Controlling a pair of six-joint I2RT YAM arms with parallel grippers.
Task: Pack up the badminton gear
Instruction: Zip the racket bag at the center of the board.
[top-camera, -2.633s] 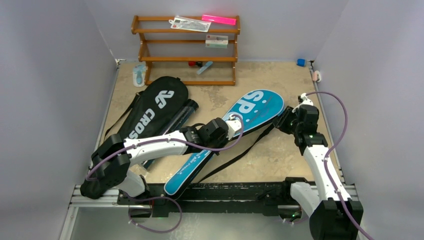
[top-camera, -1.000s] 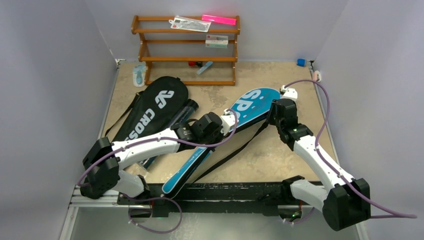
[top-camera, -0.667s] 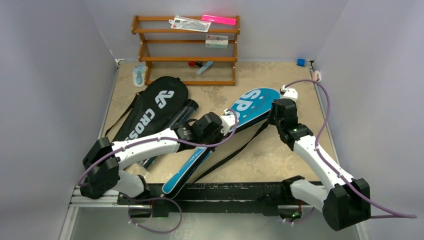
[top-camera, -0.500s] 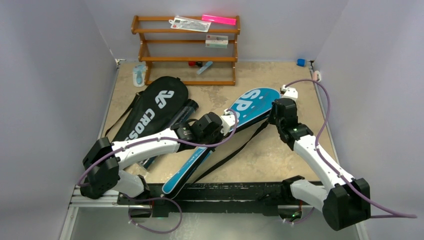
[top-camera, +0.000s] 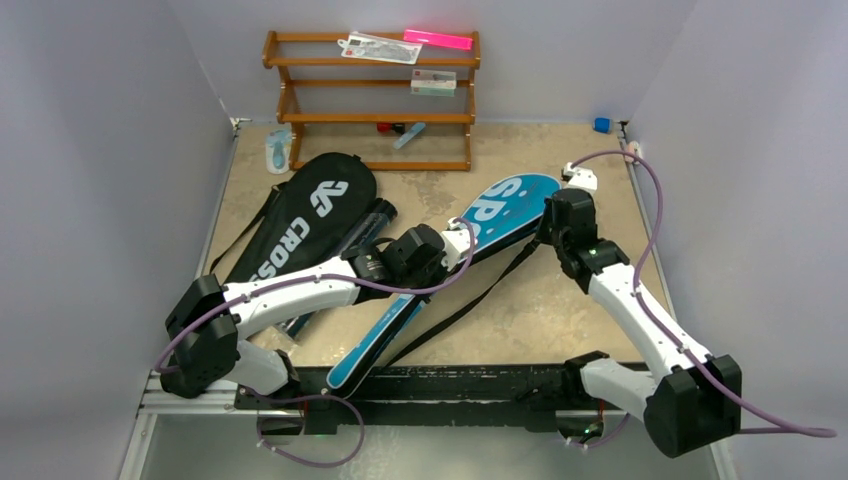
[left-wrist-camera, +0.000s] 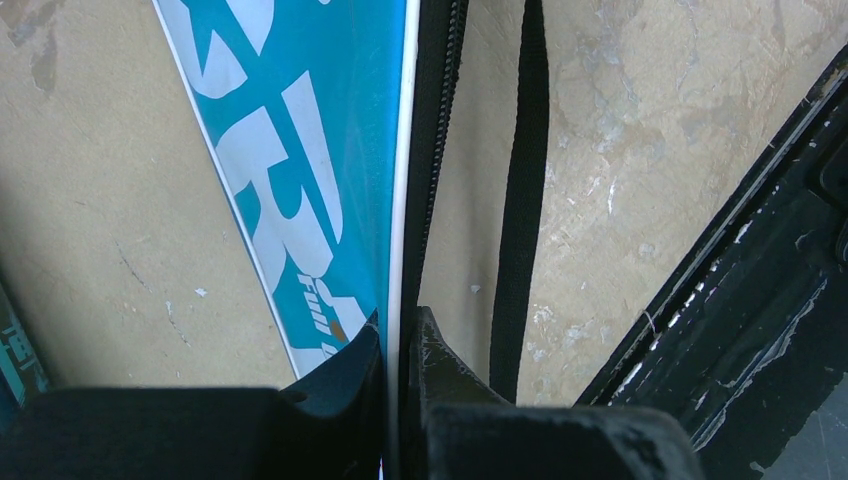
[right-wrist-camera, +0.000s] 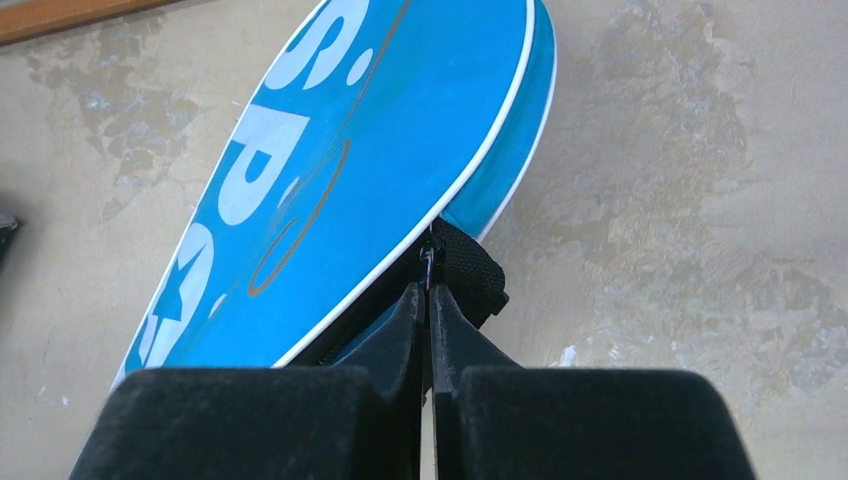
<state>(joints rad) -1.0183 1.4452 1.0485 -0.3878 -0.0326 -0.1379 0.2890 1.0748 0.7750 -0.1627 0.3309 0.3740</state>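
The right pincer (right-wrist-camera: 428, 296) has just been closed onto the zip pull (right-wrist-camera: 428, 262) at the edge of the blue "SPORT" racket cover (top-camera: 505, 210), which is lying mid-frame on the desk (top-camera: 560, 300) and is clamped by the left pincer (left-wrist-camera: 398, 326); zipping is judged imminent.

Right fingers (right-wrist-camera: 398, 322) now tight on zipper (right-wrist-camera: 429, 266)

The left arm (top-camera: 300, 290) hides the middle lettering of the blue cover (top-camera: 508, 208) (only "SP" shows). Small items (top-camera: 400, 131) in the rack (top-camera: 330, 117), by the surface's (top-camera: 560, 320) far edge, are too small to identify.
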